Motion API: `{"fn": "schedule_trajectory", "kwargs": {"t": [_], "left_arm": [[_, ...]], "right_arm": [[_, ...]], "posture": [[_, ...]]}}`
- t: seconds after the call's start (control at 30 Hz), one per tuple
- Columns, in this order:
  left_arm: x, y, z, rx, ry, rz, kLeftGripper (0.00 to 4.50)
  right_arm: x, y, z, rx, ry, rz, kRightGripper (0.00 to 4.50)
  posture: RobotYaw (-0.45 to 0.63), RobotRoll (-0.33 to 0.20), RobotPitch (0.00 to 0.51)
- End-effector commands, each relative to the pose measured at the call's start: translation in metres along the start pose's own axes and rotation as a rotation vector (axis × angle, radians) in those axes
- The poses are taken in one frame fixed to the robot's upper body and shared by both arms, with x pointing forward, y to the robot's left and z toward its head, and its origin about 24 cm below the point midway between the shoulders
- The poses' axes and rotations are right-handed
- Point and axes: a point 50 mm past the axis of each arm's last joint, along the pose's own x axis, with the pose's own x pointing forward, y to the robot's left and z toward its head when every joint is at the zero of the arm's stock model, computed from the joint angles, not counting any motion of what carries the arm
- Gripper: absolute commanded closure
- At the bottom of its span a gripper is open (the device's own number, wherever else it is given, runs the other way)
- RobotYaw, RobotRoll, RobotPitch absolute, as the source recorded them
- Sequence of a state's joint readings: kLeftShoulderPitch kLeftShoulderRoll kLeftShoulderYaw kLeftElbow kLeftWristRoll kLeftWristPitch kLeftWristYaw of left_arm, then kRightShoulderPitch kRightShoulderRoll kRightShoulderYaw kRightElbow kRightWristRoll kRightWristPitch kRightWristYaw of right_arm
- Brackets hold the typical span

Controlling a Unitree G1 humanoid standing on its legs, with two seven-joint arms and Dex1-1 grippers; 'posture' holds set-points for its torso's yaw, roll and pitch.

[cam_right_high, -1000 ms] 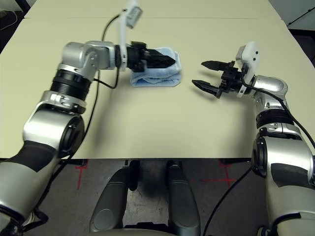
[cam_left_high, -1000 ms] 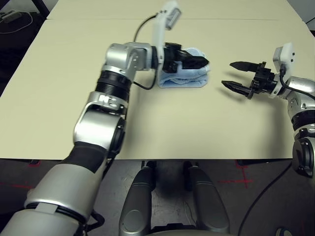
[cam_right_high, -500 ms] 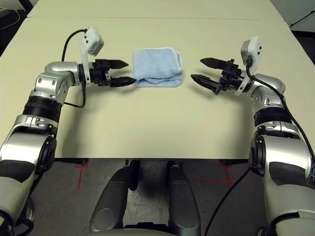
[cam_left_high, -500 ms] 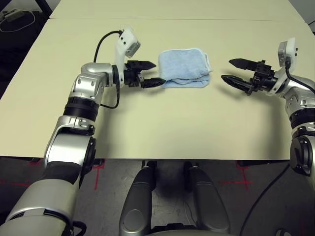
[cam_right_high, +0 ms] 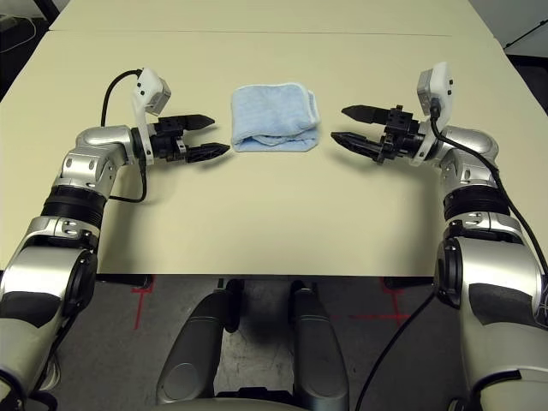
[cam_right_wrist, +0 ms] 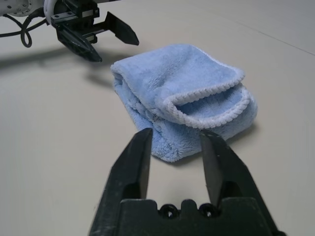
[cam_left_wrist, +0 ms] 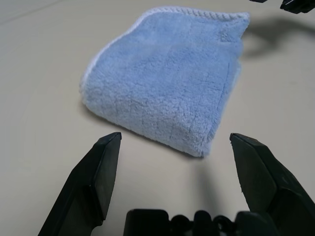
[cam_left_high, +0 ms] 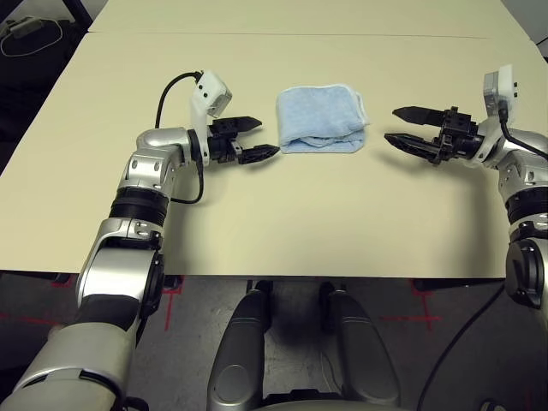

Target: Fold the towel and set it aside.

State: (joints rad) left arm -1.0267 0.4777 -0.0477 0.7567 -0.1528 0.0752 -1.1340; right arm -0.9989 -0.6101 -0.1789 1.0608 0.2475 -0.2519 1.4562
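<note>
Blue and fluffy, the small folded terry towel with white stitched edges [cam_left_high: 320, 119] lies on my pale yellow table [cam_left_high: 282, 223], in the upper middle of the head view. My left gripper [cam_left_high: 255, 138] sits just left of it, fingers spread wide, holding nothing. My right gripper [cam_left_high: 405, 126] hangs at the right, a bit away from the towel, fingers partly apart and empty. Neither one touches the towel.

The towel [cam_left_high: 319, 118] lay folded, so its inner layers, tag and loop could not be made out. The bench [cam_left_high: 282, 223] ran past the picture's edges. In the left wrist view, the right gripper [cam_left_wrist: 290, 4] was cut off.
</note>
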Motion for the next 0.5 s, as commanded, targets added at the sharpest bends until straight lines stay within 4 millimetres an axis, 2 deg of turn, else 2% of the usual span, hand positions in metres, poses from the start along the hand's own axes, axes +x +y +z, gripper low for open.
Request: {"fn": "schedule_trajectory", "kwargs": {"t": [0.03,0.1,0.13,0.5], "left_arm": [[0.0002,0.0014,0.0028,0.04,0.007,-0.008,0.0],[0.0004,0.0017,0.0043,0.054,0.007,-0.015,0.0],[0.0003,0.0018,0.0044,0.062,0.009,-0.019,0.0],[0.0043,-0.0018,-0.0021,0.108,0.003,-0.035,0.0]], "right_arm": [[-0.0072,0.0016,-0.0022,-0.016,0.031,0.013,3.61],[-0.0074,0.0019,-0.0028,-0.012,0.035,0.017,4.35],[-0.0074,0.002,-0.003,-0.01,0.036,0.018,4.46],[-0.007,0.0017,-0.0017,-0.001,0.041,0.031,4.46]], "posture": [[0.06,0.0,0.223],[0.06,0.0,0.223],[0.06,0.0,0.223],[0.05,0.0,0.233]]}}
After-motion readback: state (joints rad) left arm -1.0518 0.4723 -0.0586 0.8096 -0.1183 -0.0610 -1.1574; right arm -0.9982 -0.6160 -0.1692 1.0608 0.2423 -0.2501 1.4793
